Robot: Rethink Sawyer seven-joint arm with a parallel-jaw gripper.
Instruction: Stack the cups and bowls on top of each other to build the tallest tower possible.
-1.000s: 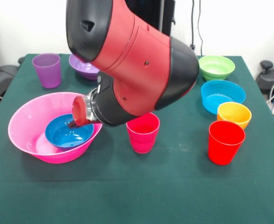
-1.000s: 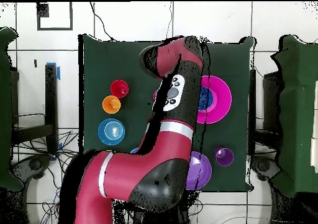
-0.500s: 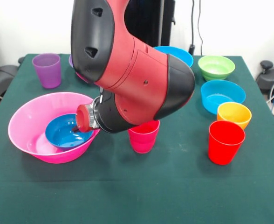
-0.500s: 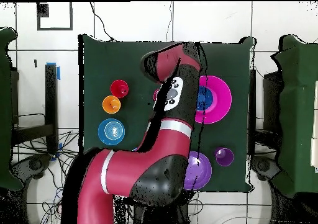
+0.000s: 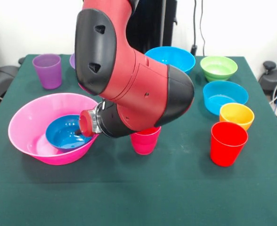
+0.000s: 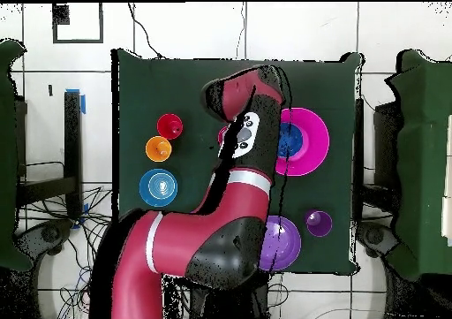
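The huge pink bowl [image 5: 28,117] stands at the front left with the small dark blue bowl [image 5: 61,135] inside it. My gripper [image 5: 77,132] reaches into the pink bowl at the dark blue bowl's right rim and is mostly hidden behind the wrist. The magenta cup [image 5: 143,142] stands upright just right of the pink bowl, partly behind my arm. The red cup [image 5: 228,143], orange cup [image 5: 237,115], cyan bowl [image 5: 225,96] and green bowl [image 5: 218,68] stand along the right side. The large blue bowl [image 5: 171,58] is at the back. The purple cup [image 5: 47,70] is at the back left.
My bulky arm [image 5: 134,80] hangs low over the table's middle and hides most of the large purple bowl [image 5: 73,60], which the overhead view shows [image 6: 284,243] next to the purple cup [image 6: 319,223]. The pink bowl shows there too [image 6: 316,139].
My arm has swung, uncovering the large blue bowl at the back and covering the purple bowl. The wrist has sunk slightly toward the dark blue bowl. The bowls and cups have not moved.
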